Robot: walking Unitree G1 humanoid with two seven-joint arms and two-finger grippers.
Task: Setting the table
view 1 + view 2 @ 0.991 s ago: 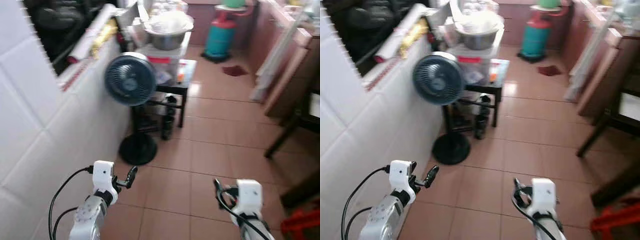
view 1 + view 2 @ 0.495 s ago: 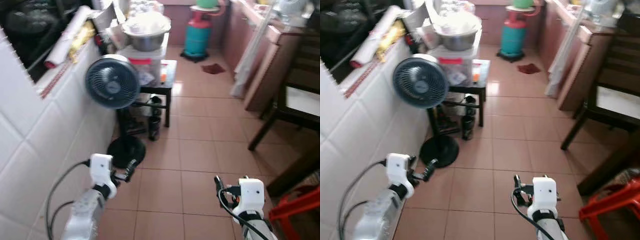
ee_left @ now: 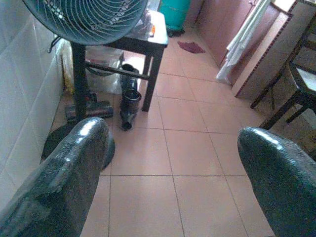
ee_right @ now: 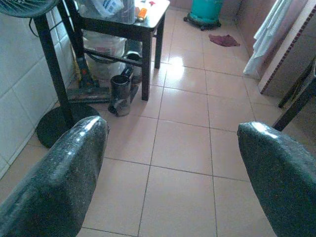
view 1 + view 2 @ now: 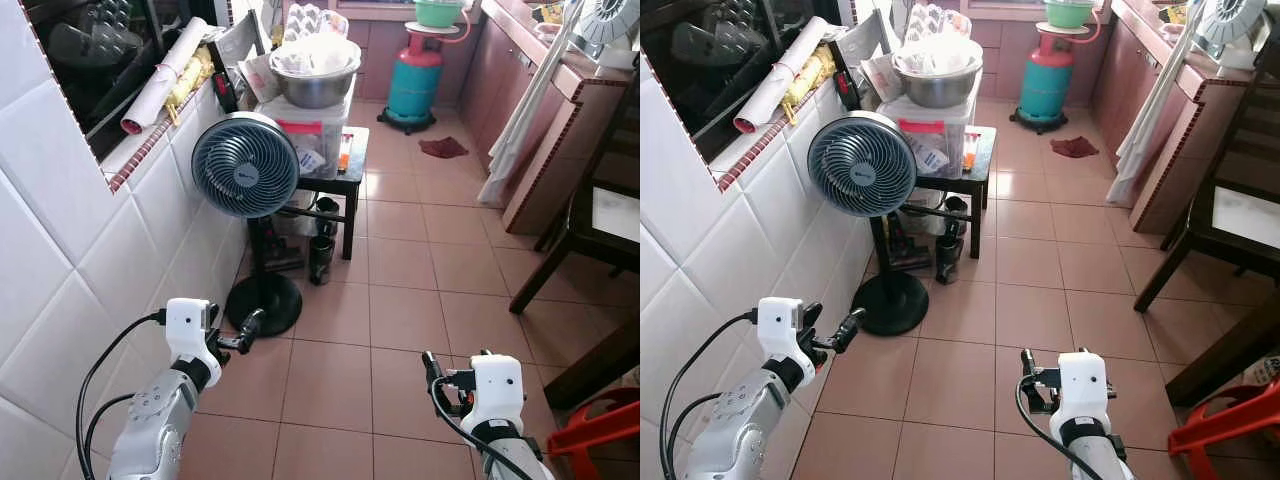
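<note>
Left pincer [image 5: 245, 328] and right pincer [image 5: 432, 368], each with fingers spread apart and empty, held above the terracotta tiled floor [image 5: 400, 300] near a grey round pedestal fan [image 5: 245, 165] beside a small black counter [image 5: 345, 170] bearing a steel bowl [image 5: 315, 85].

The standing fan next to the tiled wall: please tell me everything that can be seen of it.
The standing fan has a round dark blue-grey grille with fine radial ribs and a small pale centre cap. Its head sits on a thin black pole that rises from a round, flat black base resting on the reddish floor tiles. It stands upright, close beside the white tiled wall, in front of a small black table. Its head faces the camera. Whether the blades turn cannot be told.
</note>
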